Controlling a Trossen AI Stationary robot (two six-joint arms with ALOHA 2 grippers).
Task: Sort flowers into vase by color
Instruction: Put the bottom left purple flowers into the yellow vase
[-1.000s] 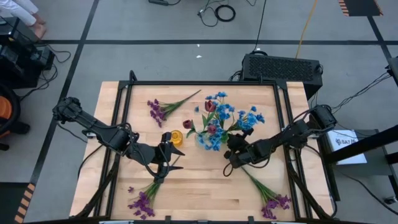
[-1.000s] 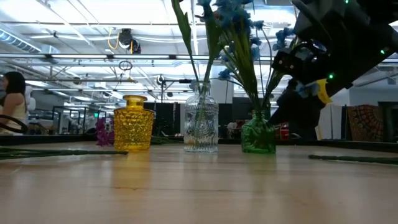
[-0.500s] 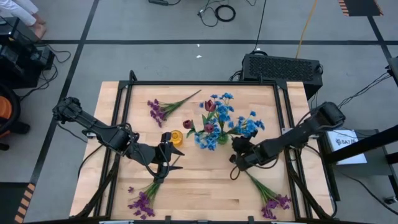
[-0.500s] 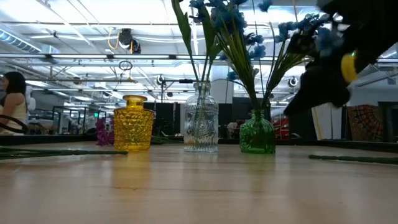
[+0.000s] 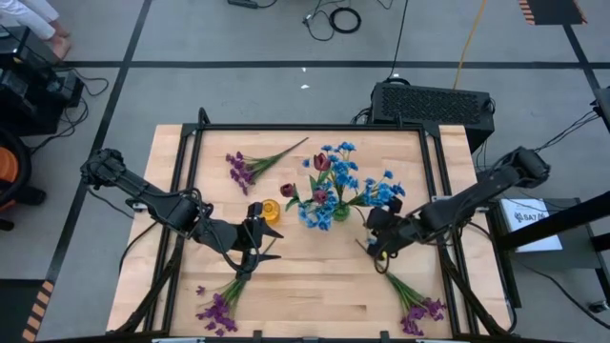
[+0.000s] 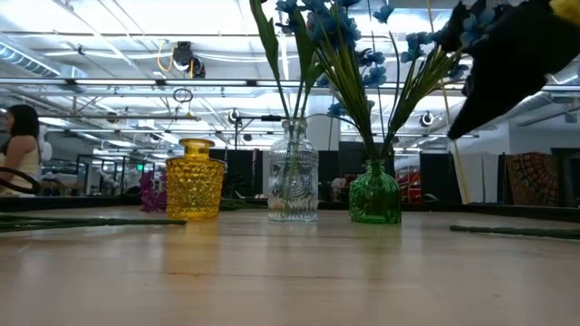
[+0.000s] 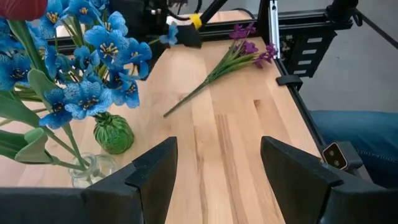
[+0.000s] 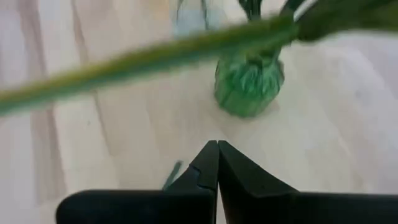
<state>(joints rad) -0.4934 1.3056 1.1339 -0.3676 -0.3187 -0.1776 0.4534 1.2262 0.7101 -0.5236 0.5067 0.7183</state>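
Observation:
Blue sprigs (image 5: 381, 191) stand with their stems in the green vase (image 6: 375, 193) and lean toward the table's right. More blue and dark red blossoms (image 5: 322, 162) rise from the clear vase (image 6: 293, 184). The yellow vase (image 6: 194, 179) holds nothing. My right gripper (image 5: 374, 246) is shut, just right of the green vase (image 8: 249, 87), which shows ahead of its fingertips (image 8: 217, 146). A blurred green stem (image 8: 155, 59) crosses that wrist view beyond the tips. My left gripper (image 5: 262, 236) waits open near the yellow vase (image 5: 271, 211). My right gripper has nothing that shows between its shut fingers. The blurred green stem (image 8: 261, 34) passes beyond the fingertips and apart from them. I cannot tell whether any other part of the gripper touches it.
Three purple sprigs lie flat on the table: one at the far left (image 5: 250, 164), one at the near left (image 5: 221, 307), one at the near right (image 5: 419, 307), its stem end close to my right gripper. Bare wood lies between the two grippers.
My right gripper has drawn back from the green vase toward the table's right edge and risen. The blue sprigs beside it have swung up and now lean rightward from the vase, one still reaching to my gripper.

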